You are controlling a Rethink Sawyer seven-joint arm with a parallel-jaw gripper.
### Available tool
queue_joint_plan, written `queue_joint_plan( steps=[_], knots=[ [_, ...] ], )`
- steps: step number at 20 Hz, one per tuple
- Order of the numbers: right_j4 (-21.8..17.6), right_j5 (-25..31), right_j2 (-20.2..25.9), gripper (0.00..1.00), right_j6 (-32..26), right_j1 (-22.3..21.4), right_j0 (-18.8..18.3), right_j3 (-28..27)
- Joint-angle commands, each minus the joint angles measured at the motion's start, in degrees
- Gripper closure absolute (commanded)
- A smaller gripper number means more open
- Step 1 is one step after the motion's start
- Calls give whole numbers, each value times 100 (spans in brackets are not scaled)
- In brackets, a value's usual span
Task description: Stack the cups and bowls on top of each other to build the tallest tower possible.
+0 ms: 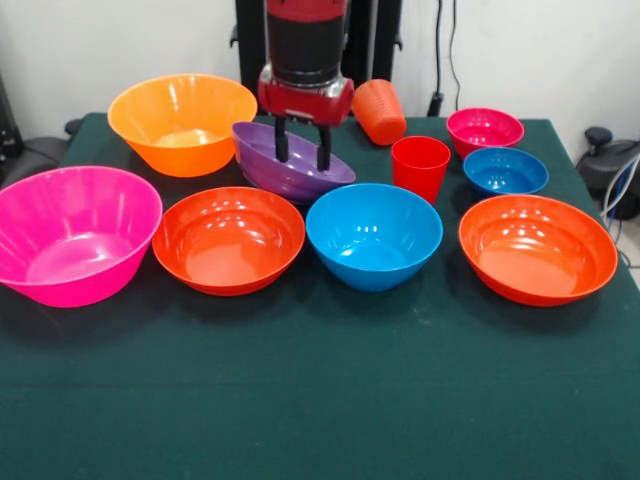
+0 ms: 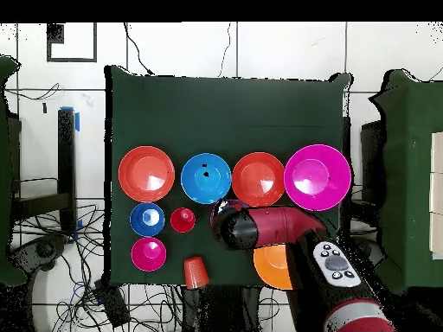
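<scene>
My gripper (image 1: 303, 150) is open, and its two black fingers (image 1: 324, 148) reach down into the purple bowl (image 1: 290, 172), which stands tilted. In a row in front of it are the big pink bowl (image 1: 75, 235), a red-orange bowl (image 1: 228, 240), the medium blue bowl (image 1: 373, 235) and the second red-orange bowl (image 1: 537, 248). The big yellow-orange bowl (image 1: 182, 122) is at the back left. The red cup (image 1: 420, 165) stands upright. The orange cup (image 1: 379, 110) lies on its side behind it. The small blue bowl (image 1: 505, 170) and the small magenta bowl (image 1: 484, 130) are at the back right. Nothing is stacked.
The table has a dark green cloth (image 1: 320, 400), with a broad bare strip towards the camera. In the overhead view my arm (image 2: 277, 229) covers the purple bowl and part of the yellow-orange bowl (image 2: 270, 266). Cables lie on the floor around the table.
</scene>
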Motion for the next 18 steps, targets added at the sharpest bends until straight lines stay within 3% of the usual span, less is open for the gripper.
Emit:
queue_joint_plan(
  steps=[1, 6, 18],
  knots=[
    [-1033, 786, 1518, 0, -2601, 711, -341, -415],
    [-1531, 1089, 2496, 0, -3992, 1074, -904, -326],
    [-1644, 1788, 3182, 0, -5185, 1072, -800, 30]
  ],
)
